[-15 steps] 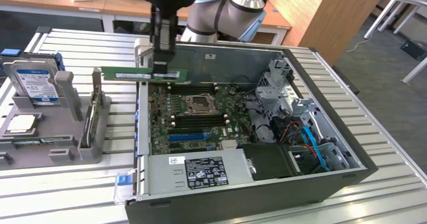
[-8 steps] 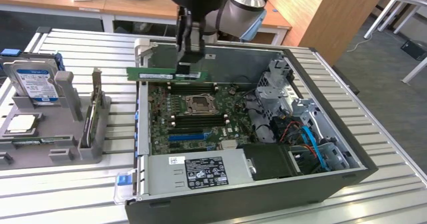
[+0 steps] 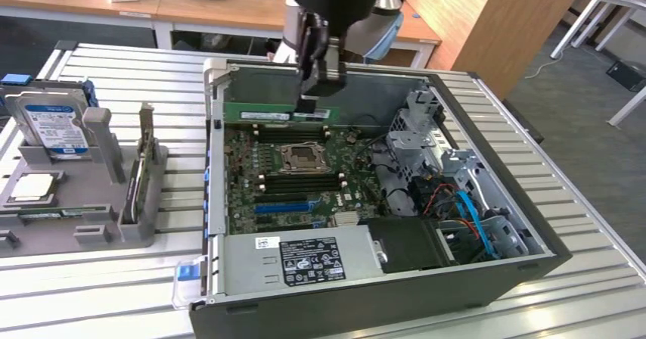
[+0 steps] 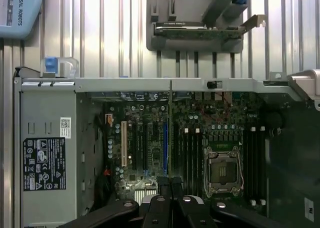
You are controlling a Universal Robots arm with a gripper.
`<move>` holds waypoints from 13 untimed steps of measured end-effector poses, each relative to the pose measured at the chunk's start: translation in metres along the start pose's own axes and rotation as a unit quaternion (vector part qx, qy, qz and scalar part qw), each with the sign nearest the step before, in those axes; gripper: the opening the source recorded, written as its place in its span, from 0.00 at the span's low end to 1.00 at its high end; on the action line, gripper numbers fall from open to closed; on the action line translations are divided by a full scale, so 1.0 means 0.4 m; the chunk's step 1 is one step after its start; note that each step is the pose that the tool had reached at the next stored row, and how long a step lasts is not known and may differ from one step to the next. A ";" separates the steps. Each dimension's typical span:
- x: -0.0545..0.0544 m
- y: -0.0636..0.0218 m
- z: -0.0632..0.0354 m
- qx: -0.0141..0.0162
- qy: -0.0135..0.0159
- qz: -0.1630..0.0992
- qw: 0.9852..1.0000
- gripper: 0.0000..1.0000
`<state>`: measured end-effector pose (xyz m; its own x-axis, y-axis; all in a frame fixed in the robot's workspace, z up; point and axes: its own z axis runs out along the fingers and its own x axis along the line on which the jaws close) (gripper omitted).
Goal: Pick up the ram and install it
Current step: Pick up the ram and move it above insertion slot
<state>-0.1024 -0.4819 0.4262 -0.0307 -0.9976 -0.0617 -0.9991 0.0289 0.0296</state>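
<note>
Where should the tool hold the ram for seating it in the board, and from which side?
By its long upper edge, from above, clamping the two flat faces. The ram hangs on edge over the motherboard, so its lower edge is free. The tool grips it so now, toward the exterior view's right end, not mid-length.

One computer case (image 3: 474, 278), one motherboard (image 3: 245, 174), one CPU socket (image 3: 302, 158), one power supply (image 3: 253, 267). Two ram sticks (image 3: 257, 114), one hard drive (image 3: 53, 127) (blue-labelled) and one grey rack (image 3: 96, 233).
</note>
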 end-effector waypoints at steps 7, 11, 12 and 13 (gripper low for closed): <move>-0.002 -0.078 -0.002 0.000 0.000 0.000 1.000 0.12; -0.004 -0.116 -0.003 0.000 0.000 -0.001 1.000 0.12; -0.004 -0.126 -0.003 0.000 0.000 -0.001 1.000 0.12; -0.004 -0.134 -0.004 0.000 0.000 -0.001 1.000 0.12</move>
<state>-0.0488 -0.4819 0.4262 -0.0289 -0.9977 -0.0617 -0.9992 0.0271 0.0297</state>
